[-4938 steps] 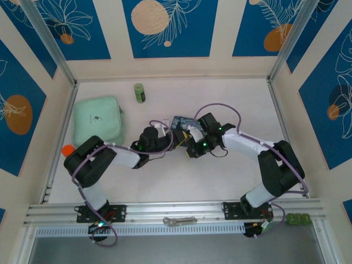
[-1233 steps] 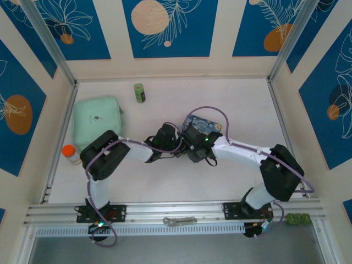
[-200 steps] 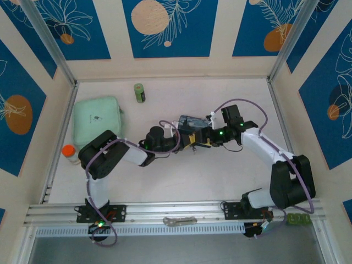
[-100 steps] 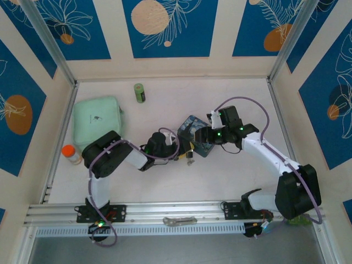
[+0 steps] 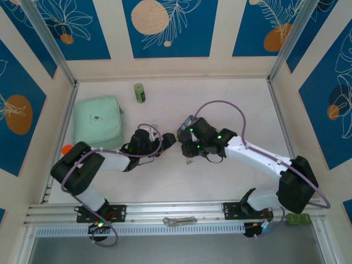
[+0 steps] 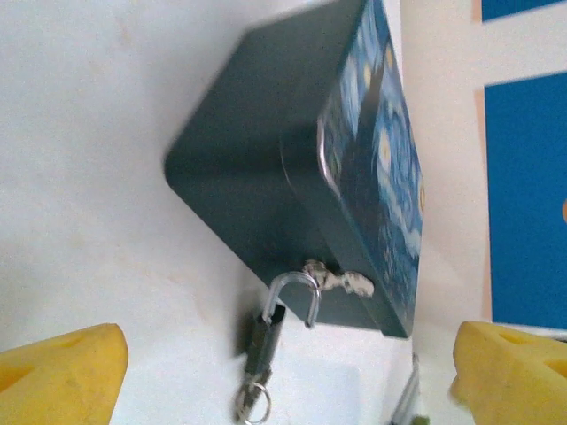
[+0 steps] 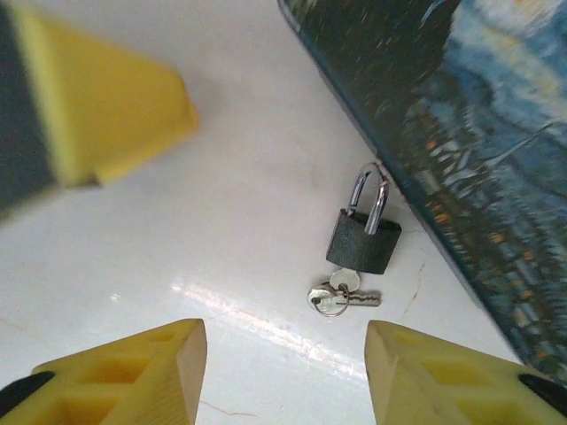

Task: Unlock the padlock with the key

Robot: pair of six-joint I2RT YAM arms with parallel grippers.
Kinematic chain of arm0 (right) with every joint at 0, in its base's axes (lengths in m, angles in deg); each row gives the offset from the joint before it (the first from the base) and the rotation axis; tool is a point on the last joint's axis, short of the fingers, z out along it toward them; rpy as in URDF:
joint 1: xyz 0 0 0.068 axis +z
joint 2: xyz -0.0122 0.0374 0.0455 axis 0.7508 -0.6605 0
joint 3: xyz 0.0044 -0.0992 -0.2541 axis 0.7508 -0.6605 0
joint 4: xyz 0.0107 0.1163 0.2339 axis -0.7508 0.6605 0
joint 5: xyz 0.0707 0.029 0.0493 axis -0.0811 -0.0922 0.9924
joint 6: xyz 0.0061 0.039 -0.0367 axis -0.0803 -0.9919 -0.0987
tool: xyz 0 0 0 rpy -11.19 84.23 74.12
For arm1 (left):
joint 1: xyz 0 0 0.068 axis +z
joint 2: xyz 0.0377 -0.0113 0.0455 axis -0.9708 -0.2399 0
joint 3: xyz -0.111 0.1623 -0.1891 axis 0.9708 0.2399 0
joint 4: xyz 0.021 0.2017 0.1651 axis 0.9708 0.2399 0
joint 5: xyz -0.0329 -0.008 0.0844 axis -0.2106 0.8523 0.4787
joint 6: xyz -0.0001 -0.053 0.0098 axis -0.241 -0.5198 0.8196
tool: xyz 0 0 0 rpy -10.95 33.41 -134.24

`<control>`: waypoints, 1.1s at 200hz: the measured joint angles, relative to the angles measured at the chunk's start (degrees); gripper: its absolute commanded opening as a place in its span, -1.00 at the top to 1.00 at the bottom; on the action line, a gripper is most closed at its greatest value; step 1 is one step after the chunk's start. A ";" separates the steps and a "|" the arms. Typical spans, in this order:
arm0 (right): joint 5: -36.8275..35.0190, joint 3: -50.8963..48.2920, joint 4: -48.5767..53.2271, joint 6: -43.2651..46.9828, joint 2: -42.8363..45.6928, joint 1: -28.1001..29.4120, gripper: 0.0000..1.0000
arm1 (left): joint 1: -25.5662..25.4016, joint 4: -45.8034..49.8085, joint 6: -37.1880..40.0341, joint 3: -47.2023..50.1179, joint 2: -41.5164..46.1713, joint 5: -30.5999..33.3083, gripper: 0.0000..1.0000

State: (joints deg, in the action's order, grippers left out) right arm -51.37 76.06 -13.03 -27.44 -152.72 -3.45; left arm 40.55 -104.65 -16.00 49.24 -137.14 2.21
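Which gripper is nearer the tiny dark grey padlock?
Right. The right gripper hangs just above the small dark grey metal padlock; the left gripper sits farther off to its left.

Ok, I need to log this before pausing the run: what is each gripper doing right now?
Left gripper: open, holding nothing.
Right gripper: open, holding nothing.

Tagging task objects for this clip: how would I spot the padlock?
Start at the blue starry-painted tin. The padlock lies on the white tabletop right against its side, shackle towards the tin. It is the small dark block with a silver loop, unlike the pale key on a ring at its base.
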 measured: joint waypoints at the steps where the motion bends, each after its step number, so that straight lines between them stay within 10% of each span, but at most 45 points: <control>1: -0.13 0.02 0.02 -0.07 -0.15 0.15 0.06 | 0.11 0.11 0.04 0.00 0.09 0.07 -0.87; 96: -17.90 11.63 9.79 -8.61 -21.31 6.21 0.22 | 3.32 3.85 2.19 3.08 4.87 2.23 -0.87; 220: -19.82 13.27 9.03 -9.81 -29.75 6.10 0.12 | 3.32 1.55 -0.13 4.04 4.83 2.62 -0.86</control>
State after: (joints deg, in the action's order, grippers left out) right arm -71.19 89.33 -4.00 -37.25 -182.47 2.65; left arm 43.87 -103.10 -16.13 53.29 -132.31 4.83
